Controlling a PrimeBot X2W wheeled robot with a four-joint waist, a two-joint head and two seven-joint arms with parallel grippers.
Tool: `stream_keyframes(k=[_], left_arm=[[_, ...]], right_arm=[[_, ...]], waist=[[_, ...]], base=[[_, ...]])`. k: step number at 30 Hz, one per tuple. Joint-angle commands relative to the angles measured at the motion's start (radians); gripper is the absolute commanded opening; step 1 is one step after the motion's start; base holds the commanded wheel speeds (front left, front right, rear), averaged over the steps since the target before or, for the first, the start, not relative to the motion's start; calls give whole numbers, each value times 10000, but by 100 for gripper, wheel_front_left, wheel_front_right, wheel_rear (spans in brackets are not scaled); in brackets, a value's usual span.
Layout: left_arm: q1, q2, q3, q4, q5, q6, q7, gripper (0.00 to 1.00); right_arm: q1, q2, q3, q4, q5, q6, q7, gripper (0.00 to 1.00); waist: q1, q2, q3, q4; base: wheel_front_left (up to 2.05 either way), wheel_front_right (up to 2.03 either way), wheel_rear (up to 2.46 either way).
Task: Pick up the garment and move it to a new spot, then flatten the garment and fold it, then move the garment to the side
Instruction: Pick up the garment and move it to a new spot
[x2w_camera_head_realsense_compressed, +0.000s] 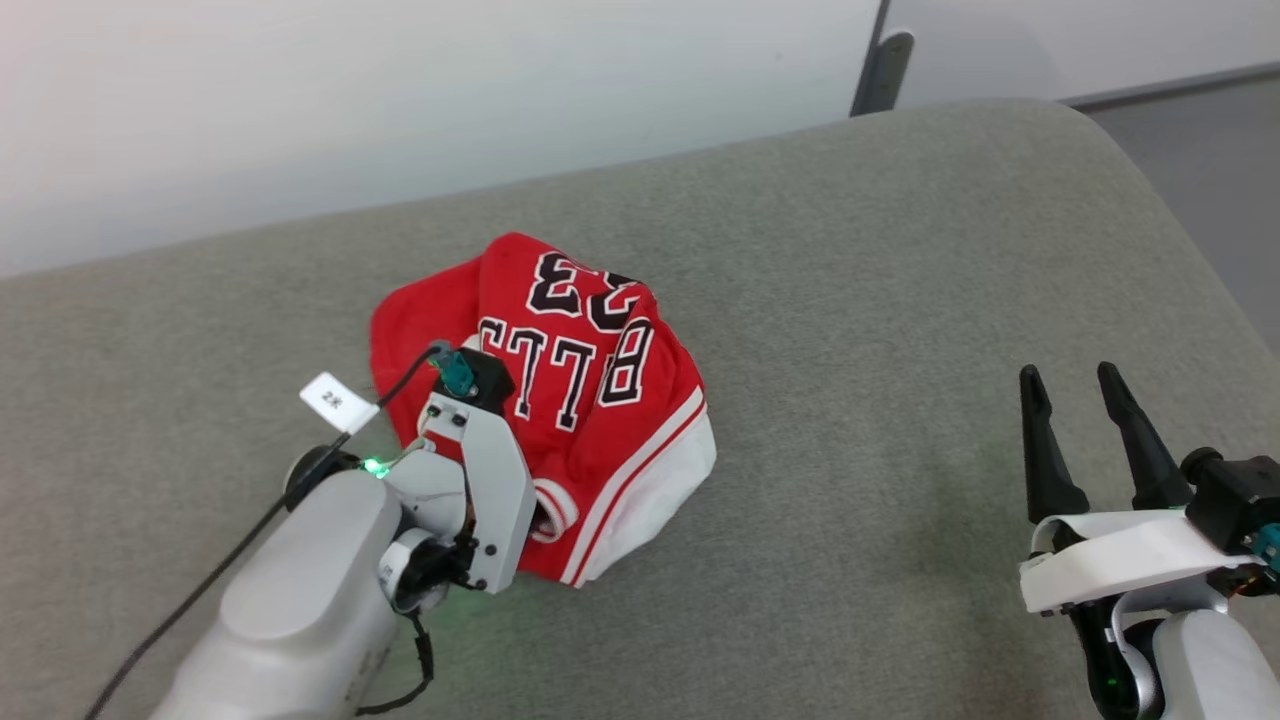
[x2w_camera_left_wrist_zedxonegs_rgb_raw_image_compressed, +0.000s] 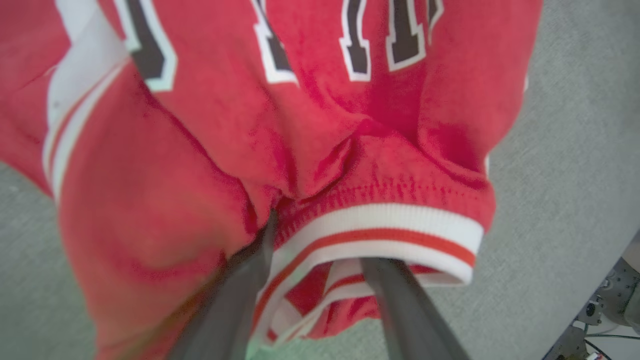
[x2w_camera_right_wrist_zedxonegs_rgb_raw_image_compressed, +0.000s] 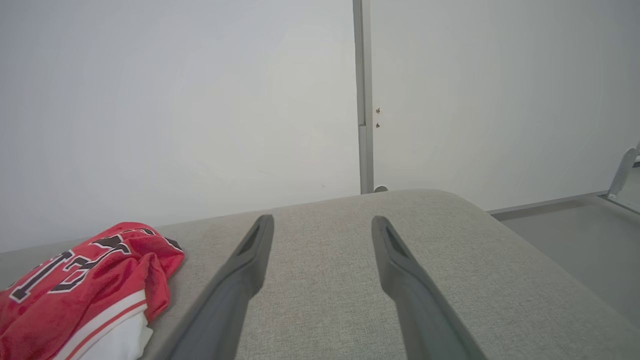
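The red jersey shirt (x2w_camera_head_realsense_compressed: 590, 400) lies bunched in a heap on the grey upholstered cushion (x2w_camera_head_realsense_compressed: 900, 250), left of the middle of the head view and close to the white wall (x2w_camera_head_realsense_compressed: 400, 100) behind. Its printed side faces up: the black, white-outlined "BULLS" and "23" read upside down from the robot's side. A white sleeve (x2w_camera_head_realsense_compressed: 660, 490) with red-and-white striped edging spreads at the heap's near right corner.

The left gripper (x2w_camera_left_wrist_zedxonegs_rgb_raw_image_compressed: 320, 242) is down at the near edge of the heap, its pale wrist covering the fingers in the head view. In the left wrist view, its two dark fingers (x2w_camera_left_wrist_zedxonegs_rgb_raw_image_compressed: 235, 300) stand apart, not pinched together. One tip runs into a fold of red cloth and the other passes under a ribbed white-red-white band (x2w_camera_left_wrist_zedxonegs_rgb_raw_image_compressed: 390, 225) (whether either tip presses the cloth is hard to tell). A white tag (x2w_camera_head_realsense_compressed: 337, 402) hangs on the cable beside that wrist.

The right gripper (x2w_camera_head_realsense_compressed: 1070, 385) sits at the lower right, well apart from the shirt. Its fingers are spread wide over bare cushion with nothing between them.
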Motion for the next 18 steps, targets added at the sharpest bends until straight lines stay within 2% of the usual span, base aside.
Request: stream_keyframes(k=[1,12,18], left_arm=[[-23,108,-99,-39,-48,-68,116,100],[-122,909,-232,-1486,-683,-141,88,100],[34,1368,174,-2264,-778,-144,-1114,100]], right_arm=[[36,-40,-24,1,33,-14,-49,100],[257,-232,-279,-155,-30,-14,9,100],[458,-268,-391,-286,-86,-14,79,100]], waist=[[0,0,-126,168],[0,0,-657,1235],[0,0,-995,1940]], base=[[0,0,0],[0,0,0],[0,0,0]])
